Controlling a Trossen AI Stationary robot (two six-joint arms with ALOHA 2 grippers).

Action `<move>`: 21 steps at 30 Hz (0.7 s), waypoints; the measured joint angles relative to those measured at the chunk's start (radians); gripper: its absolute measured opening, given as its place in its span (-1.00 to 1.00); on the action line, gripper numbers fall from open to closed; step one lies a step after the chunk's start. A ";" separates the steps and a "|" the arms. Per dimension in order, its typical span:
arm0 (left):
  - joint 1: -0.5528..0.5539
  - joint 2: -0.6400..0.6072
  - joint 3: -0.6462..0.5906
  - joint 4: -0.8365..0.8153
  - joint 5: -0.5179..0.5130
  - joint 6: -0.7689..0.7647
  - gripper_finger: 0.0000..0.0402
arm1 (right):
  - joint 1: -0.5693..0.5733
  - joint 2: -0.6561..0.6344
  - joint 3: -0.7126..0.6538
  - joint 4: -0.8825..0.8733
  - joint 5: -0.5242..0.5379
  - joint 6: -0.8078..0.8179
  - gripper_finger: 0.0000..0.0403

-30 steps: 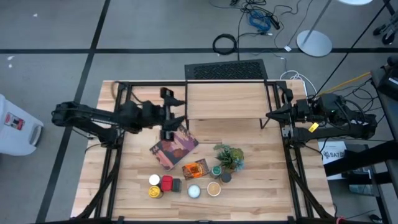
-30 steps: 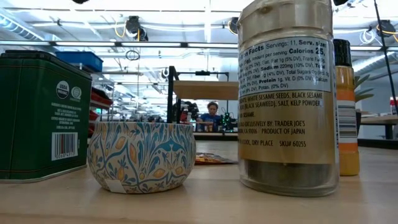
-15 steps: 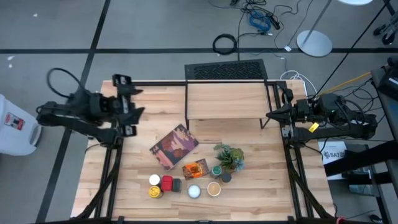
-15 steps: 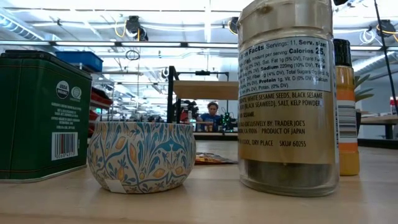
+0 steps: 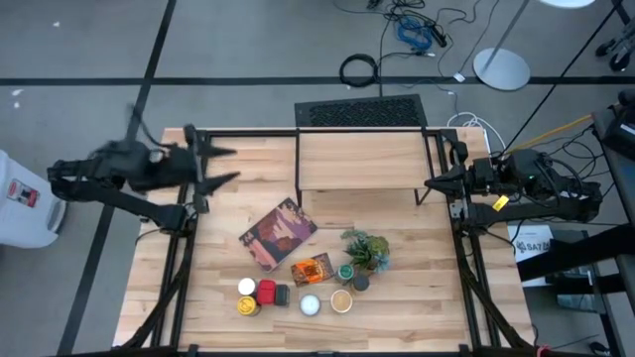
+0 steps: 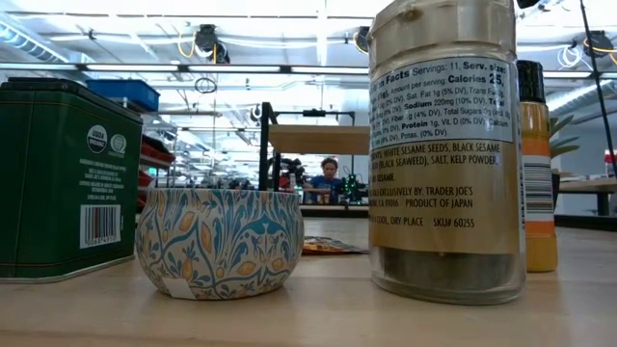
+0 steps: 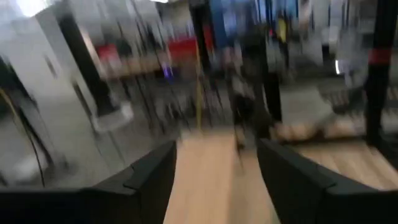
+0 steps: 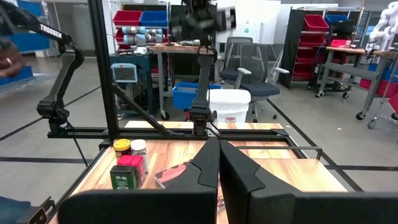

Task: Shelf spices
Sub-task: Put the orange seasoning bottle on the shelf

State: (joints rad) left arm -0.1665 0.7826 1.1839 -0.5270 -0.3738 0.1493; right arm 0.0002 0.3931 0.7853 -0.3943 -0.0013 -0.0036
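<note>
Left jaws (image 5: 220, 166) open and empty at the table's (image 5: 427, 297) ten o'clock, right jaws (image 5: 433, 182) shut at three. I see nothing shelved: shelf (image 5: 360, 159) bare at twelve, spices (image 5: 298, 291) clustered at six.

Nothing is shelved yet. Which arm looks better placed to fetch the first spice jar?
Probably the left. Its pincer is open and over the table, at its far left corner. The right pincer is shut, parked at the right edge beside the shelf. The spices sit at the table's near middle.
</note>
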 joint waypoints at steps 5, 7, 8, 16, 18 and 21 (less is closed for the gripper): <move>0.000 0.035 -0.018 -0.265 0.026 -0.209 0.17 | 0.000 0.000 0.000 0.000 0.000 0.000 -1.00; 0.000 0.046 -0.041 -0.312 0.050 -0.271 0.17 | 0.000 0.000 0.000 0.000 0.000 0.000 -1.00; 0.000 0.051 -0.054 -0.318 0.068 -0.294 0.17 | 0.000 0.000 0.000 0.000 0.000 0.000 -1.00; -0.032 0.084 -0.281 -0.069 0.158 -0.354 0.17 | 0.000 0.000 0.000 0.000 0.000 0.000 -1.00; -0.046 0.093 -0.360 0.077 0.191 -0.354 0.17 | 0.000 0.000 0.000 0.000 0.000 0.000 -1.00; -0.063 0.118 -0.472 0.314 0.208 -0.355 0.17 | 0.000 0.000 0.000 0.000 0.000 0.000 -1.00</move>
State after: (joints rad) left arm -0.2292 0.9001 0.7118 -0.2133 -0.1655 -0.2055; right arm 0.0001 0.3927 0.7855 -0.3943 -0.0010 -0.0036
